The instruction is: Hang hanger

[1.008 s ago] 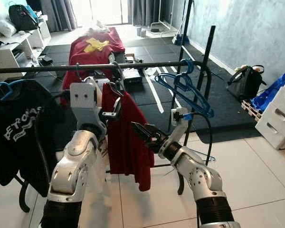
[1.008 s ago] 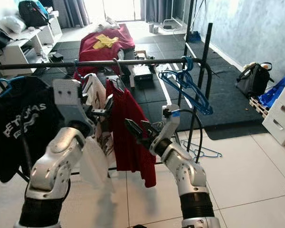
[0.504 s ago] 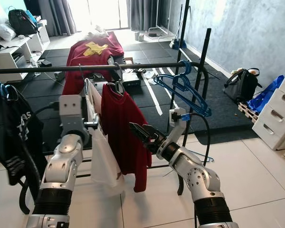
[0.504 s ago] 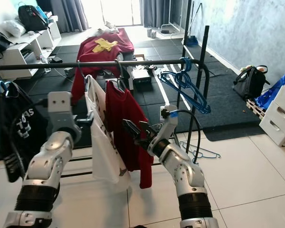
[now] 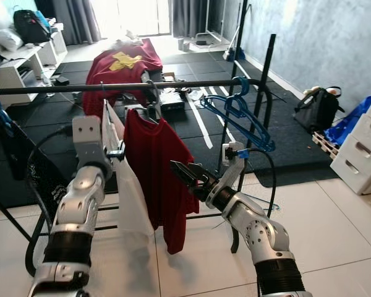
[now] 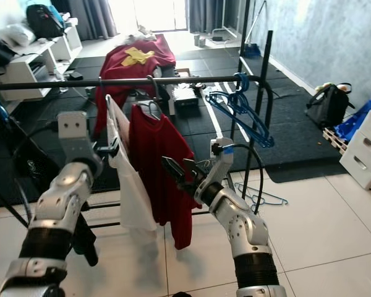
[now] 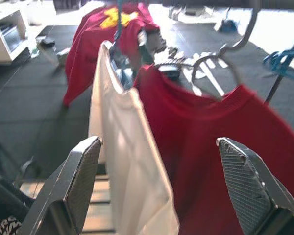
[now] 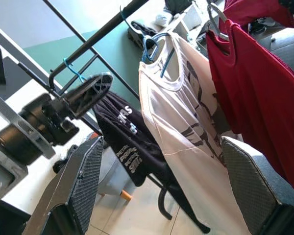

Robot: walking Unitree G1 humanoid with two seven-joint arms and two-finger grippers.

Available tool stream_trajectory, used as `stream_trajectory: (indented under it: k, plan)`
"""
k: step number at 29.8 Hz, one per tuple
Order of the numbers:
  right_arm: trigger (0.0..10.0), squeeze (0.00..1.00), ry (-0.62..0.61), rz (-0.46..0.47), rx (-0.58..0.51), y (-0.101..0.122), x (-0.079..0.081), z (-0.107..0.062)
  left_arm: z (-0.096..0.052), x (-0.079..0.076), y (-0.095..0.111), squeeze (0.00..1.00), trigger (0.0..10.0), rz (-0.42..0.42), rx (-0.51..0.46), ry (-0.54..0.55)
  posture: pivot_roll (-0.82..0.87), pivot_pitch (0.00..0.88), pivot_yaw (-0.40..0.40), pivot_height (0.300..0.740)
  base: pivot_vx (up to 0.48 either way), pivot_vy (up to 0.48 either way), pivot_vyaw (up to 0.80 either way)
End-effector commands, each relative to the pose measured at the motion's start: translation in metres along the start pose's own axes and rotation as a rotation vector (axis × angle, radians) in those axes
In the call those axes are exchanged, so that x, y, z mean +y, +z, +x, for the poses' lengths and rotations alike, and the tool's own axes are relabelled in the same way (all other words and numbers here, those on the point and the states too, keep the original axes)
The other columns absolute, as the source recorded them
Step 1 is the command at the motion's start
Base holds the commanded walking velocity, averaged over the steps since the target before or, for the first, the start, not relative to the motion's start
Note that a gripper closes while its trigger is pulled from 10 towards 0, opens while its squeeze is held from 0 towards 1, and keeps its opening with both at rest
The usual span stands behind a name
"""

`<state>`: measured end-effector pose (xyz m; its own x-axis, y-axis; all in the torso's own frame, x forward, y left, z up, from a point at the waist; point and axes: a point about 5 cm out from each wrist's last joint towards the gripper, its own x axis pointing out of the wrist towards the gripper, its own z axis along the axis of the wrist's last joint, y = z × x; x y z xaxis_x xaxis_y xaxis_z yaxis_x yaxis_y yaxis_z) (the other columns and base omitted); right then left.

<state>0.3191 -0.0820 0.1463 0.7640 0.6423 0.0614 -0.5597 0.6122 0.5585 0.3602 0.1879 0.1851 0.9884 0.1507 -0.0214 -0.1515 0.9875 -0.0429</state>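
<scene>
Hanging is appearing complete, the white shirt point(image 5: 125, 179) on its hanger point(image 8: 156, 43) hanging from the rail point(image 5: 173, 85) beside the red shirt point(image 5: 153, 176), while the left gripper point(image 5: 119, 152) and right gripper point(image 5: 184, 174) are hovering released nearby, holding nothing.

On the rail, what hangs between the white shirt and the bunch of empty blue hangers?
The dark red shirt on its own hanger. In the left eye view it hangs from the rail right beside the white shirt; bare rail follows before the blue hangers.
</scene>
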Motion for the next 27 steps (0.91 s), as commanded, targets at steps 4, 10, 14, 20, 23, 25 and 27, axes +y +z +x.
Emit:
stream_trajectory:
  k: [4, 10, 14, 20, 23, 25, 27]
  plan:
    - [10.0, 0.00, 0.009, 0.007, 0.014, -0.004, 0.005, -0.001, 0.010, 0.003, -0.003, 0.00, 10.0, 0.002, 0.013, -0.008, -0.16, 0.000, 0.016, 0.740, 0.000, 0.000, 0.00]
    - [10.0, 0.00, 0.013, 0.013, 0.005, -0.003, 0.013, -0.006, 0.021, 0.005, -0.007, 0.00, 10.0, 0.061, 0.053, 0.030, -0.18, 0.049, 0.030, 0.740, 0.000, 0.000, 0.00]
    - [10.0, 0.00, 0.015, 0.018, 0.001, -0.004, 0.017, -0.008, 0.024, 0.007, -0.008, 0.00, 10.0, 0.070, 0.063, 0.045, -0.19, 0.070, 0.037, 0.740, 0.000, 0.000, 0.00]
    - [10.0, 0.00, 0.030, 0.053, -0.016, -0.005, 0.035, -0.022, 0.029, -0.003, -0.001, 0.00, 10.0, 0.052, 0.065, 0.027, -0.21, 0.151, 0.068, 0.740, 0.000, 0.000, 0.00]
    - [10.0, 0.00, 0.035, 0.066, -0.020, -0.005, 0.039, -0.025, 0.031, -0.008, 0.001, 0.00, 10.0, 0.047, 0.065, 0.016, -0.21, 0.155, 0.070, 0.740, 0.000, 0.000, 0.00]
    - [10.0, 0.00, 0.037, 0.075, -0.026, -0.005, 0.044, -0.029, 0.033, -0.012, 0.003, 0.00, 10.0, 0.034, 0.065, 0.003, -0.22, 0.180, 0.084, 0.740, 0.000, 0.000, 0.00]
    - [10.0, 0.00, 0.039, 0.080, -0.030, -0.005, 0.048, -0.031, 0.034, -0.017, 0.005, 0.00, 10.0, 0.024, 0.062, -0.011, -0.22, 0.188, 0.089, 0.740, 0.000, 0.000, 0.00]
